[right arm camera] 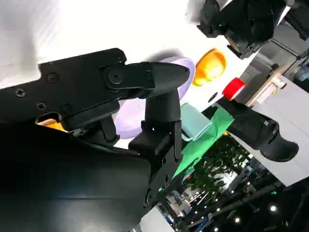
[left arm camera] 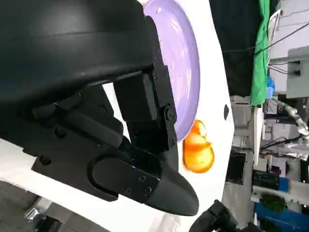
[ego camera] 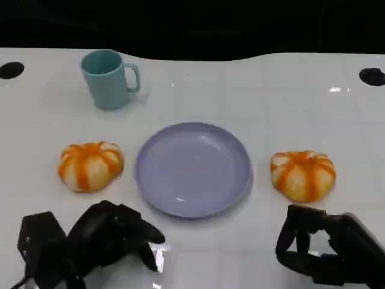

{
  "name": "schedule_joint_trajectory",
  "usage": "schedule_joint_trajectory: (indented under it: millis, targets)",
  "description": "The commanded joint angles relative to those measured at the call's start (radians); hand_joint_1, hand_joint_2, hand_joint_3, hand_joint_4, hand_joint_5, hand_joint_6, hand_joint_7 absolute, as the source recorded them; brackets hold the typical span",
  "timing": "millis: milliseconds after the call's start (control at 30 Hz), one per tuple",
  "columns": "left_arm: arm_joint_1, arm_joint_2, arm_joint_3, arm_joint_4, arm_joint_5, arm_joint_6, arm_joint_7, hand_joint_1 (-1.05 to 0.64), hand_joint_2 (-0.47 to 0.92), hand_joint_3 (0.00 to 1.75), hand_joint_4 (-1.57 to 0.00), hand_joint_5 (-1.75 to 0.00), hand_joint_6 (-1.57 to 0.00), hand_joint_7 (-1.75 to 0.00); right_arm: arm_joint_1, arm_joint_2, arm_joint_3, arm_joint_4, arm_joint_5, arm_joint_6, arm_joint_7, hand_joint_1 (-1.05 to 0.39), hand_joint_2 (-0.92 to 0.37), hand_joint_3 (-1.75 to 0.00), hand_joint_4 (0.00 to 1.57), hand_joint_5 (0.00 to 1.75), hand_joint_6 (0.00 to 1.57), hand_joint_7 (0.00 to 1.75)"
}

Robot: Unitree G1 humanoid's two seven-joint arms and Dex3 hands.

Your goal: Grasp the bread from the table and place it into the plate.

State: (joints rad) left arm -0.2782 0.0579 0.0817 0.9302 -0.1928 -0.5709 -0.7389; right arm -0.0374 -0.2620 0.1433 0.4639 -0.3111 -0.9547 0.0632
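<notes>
A lilac plate [ego camera: 192, 168] lies empty at the table's middle. Two orange-and-white round breads flank it: one bread [ego camera: 90, 165] to its left, the other bread [ego camera: 302, 174] to its right. My left hand [ego camera: 111, 241] hovers near the front edge, just short of the left bread, fingers closed and holding nothing. My right hand [ego camera: 325, 250] sits just short of the right bread, fingers closed and holding nothing. The left wrist view shows the plate [left arm camera: 186, 63] and the far bread [left arm camera: 198, 150] beyond my fingers [left arm camera: 145, 183]. The right wrist view shows the plate [right arm camera: 126, 118] and the far bread [right arm camera: 210, 65].
A teal mug [ego camera: 110, 78] stands at the back left, handle to the right, well apart from the plate. Dark round holes mark the table's far corners [ego camera: 11, 70] [ego camera: 372, 76]. Bare white table lies between each hand and its bread.
</notes>
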Motion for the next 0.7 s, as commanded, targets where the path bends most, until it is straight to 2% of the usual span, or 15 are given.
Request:
schedule_joint_trajectory:
  millis: [33, 700]
  targets:
    - [-0.006, 0.018, 0.008, 0.004, -0.004, -0.009, -0.005, -1.05, 0.92, 0.03, -1.34, -0.82, -1.57, -0.08, -0.013, -0.017, -0.005, 0.014, 0.012, -0.013, -0.002, -0.47, -0.92, -0.22, 0.75, 1.75, 0.70, 1.51]
    - [-0.003, 0.018, 0.004, -0.004, 0.008, 0.002, 0.014, -1.05, 0.92, 0.02, -1.35, -0.83, -1.57, -0.09, -0.008, -0.017, -0.007, 0.007, -0.001, -0.010, -0.010, -0.48, -0.92, -0.23, 0.75, 1.75, 0.70, 1.51]
